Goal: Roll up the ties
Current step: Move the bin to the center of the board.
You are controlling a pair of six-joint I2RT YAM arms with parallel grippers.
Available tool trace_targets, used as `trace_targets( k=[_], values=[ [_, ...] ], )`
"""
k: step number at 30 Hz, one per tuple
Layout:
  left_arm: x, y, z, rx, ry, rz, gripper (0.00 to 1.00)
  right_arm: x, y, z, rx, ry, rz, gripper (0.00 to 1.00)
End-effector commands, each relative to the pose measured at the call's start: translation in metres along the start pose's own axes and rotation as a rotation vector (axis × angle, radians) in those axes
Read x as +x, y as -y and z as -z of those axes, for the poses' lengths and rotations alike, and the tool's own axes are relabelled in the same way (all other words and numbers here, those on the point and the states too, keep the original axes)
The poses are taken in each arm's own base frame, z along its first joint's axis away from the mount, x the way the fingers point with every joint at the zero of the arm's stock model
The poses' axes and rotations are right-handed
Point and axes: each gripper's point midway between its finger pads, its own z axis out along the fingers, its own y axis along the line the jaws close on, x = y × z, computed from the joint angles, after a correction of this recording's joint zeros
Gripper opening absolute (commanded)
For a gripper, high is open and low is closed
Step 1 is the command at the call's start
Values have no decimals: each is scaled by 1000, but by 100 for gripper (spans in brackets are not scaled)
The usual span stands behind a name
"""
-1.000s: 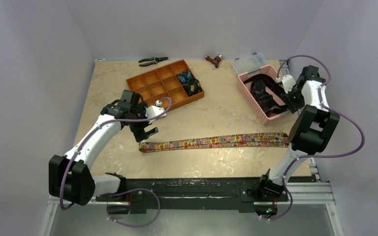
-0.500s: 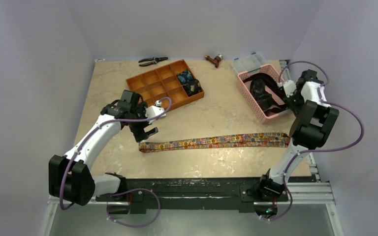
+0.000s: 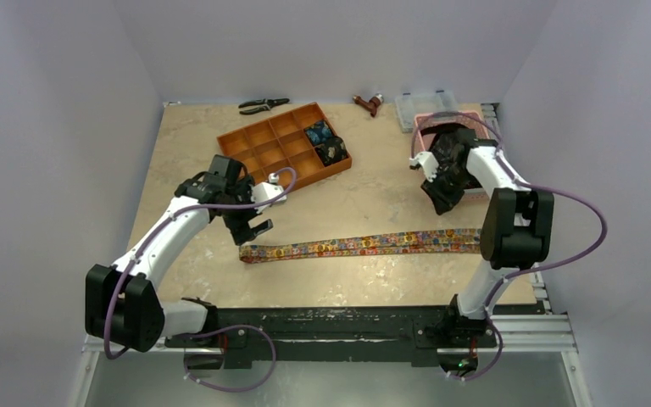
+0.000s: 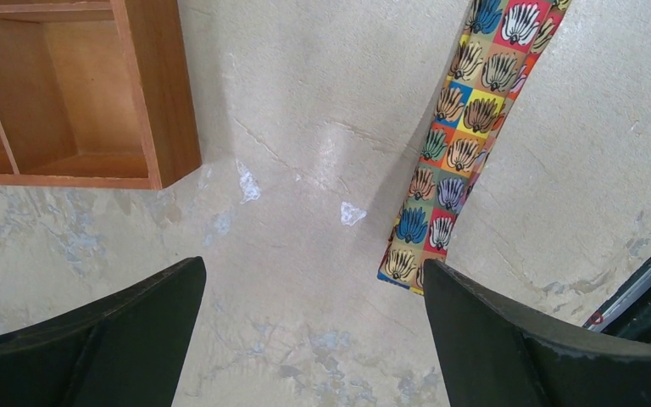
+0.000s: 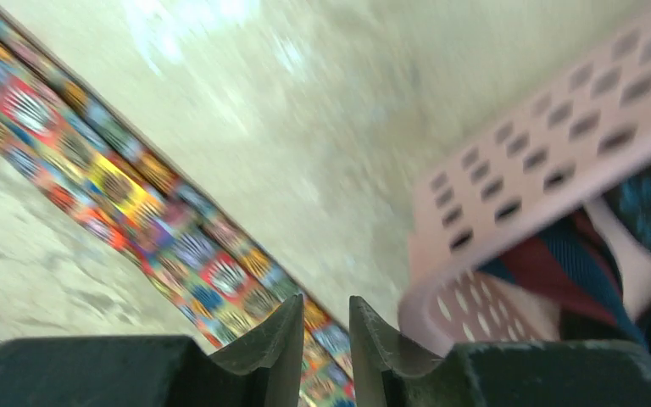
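Note:
The orange-yellow-red print tie (image 3: 364, 245) lies flat as a long strip across the table's front half. Its left end (image 4: 453, 161) lies just ahead of my left gripper's right finger. My left gripper (image 3: 254, 227) hovers over that end, open and empty (image 4: 314, 339). My right gripper (image 3: 436, 193) is just outside the near left corner of the pink basket (image 3: 419, 140). Its jaws are almost together with nothing between them (image 5: 326, 339). The right wrist view, blurred, shows the print tie (image 5: 136, 195) below and dark ties (image 5: 576, 254) in the basket. Two rolled ties (image 3: 325, 142) sit in the orange tray (image 3: 263, 148).
Black pliers (image 3: 263, 105), a small brown tool (image 3: 370, 103) and a clear plastic box (image 3: 420, 103) lie along the far edge. The tray's corner (image 4: 165, 127) is close to the left gripper. A black rail (image 3: 339, 322) runs along the near table edge.
My right arm has swung left from the basket's far right side to just outside its near left corner. The left arm and the print tie have not moved.

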Motion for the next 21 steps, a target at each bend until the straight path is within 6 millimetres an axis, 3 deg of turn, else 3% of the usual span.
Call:
trace_targets(
  k=[1,3,6,10,13,15,21],
  values=[
    [-16,-11,5,-20,53,13,100,-81,-13,36,-21,284,21,25],
    [-17,-11,6,-19,52,23,100,-97,-4,60,4,355,-16,24],
    [-19,-11,8,-18,57,25,100,-80,41,97,115,410,-132,23],
    [-17,-11,9,-24,52,31,100,-8,132,129,397,306,-300,20],
    [-17,-10,8,-22,54,36,100,40,185,146,584,217,-398,17],
    [-18,-10,8,-22,54,40,100,59,206,147,658,159,-430,16],
    [-17,-14,10,-39,48,27,100,85,223,97,629,14,-437,15]
  ],
)
